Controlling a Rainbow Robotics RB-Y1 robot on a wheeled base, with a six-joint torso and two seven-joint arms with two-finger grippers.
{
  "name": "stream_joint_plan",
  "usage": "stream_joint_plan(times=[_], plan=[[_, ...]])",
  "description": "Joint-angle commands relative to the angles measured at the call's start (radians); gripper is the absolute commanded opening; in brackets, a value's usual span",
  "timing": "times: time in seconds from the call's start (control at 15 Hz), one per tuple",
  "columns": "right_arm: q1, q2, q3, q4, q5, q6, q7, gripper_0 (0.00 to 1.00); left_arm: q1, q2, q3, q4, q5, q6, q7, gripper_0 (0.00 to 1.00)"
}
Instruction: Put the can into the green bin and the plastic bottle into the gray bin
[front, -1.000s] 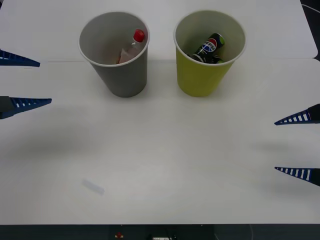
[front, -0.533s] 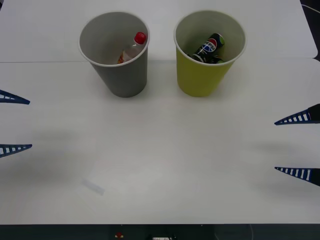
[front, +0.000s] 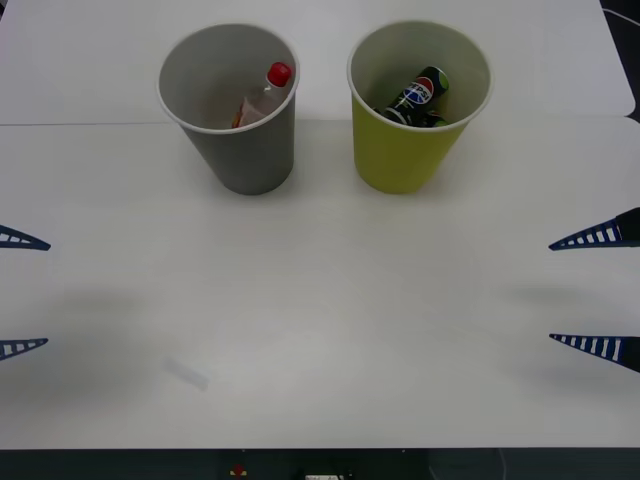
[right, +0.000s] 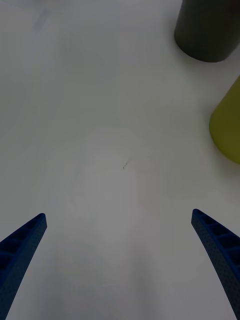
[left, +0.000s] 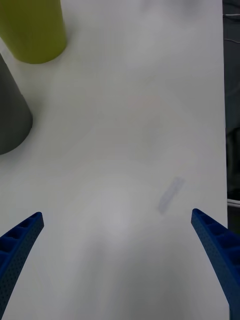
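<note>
now, in the front view the gray bin (front: 230, 105) stands at the upper left of the frame and the green bin (front: 418, 103) at the upper right, close side by side but not touching. the bottle (front: 262, 93) is inside the gray bin, leaning with its red cap up against the right side of the wall. the can (front: 418, 97) is inside the green bin, tilted, with its top end up toward the right. both things look to be where the task wants them, so i think no more picking is needed. the left gripper (front: 20, 294) is at the left edge, low in the frame, and the right gripper (front: 596, 292) is at the right edge, just as low. each has its two blue fingers spread wide and holds nothing. both bins are up and toward the middle from the grippers, well apart from them. the left one is nearer the gray bin and the right one nearer the green bin.

in the right wrist view the right gripper (right: 120, 260) is wide open over the bare table (right: 100, 125), with the gray bin (right: 207, 30) and the green bin (right: 227, 122) at the right side of the frame.

in the left wrist view the left gripper (left: 117, 260) is wide open and empty too. the green bin (left: 32, 27) is at the upper left and the gray bin (left: 10, 110) at the left edge.
</note>
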Motion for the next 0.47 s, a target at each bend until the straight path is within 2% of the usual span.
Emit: stream_joint_plan(times=[0.07, 0.47], plan=[[0.000, 0.000, 0.000, 0.000, 0.000, 0.000, 0.000, 1.00, 0.027, -0.001, 0.007, -0.003, 0.014, 0.002, -0.004, 1.00], [0.000, 0.000, 0.000, 0.000, 0.000, 0.000, 0.000, 1.00, 0.048, -0.001, 0.018, -0.003, 0.017, 0.000, -0.006, 1.00]])
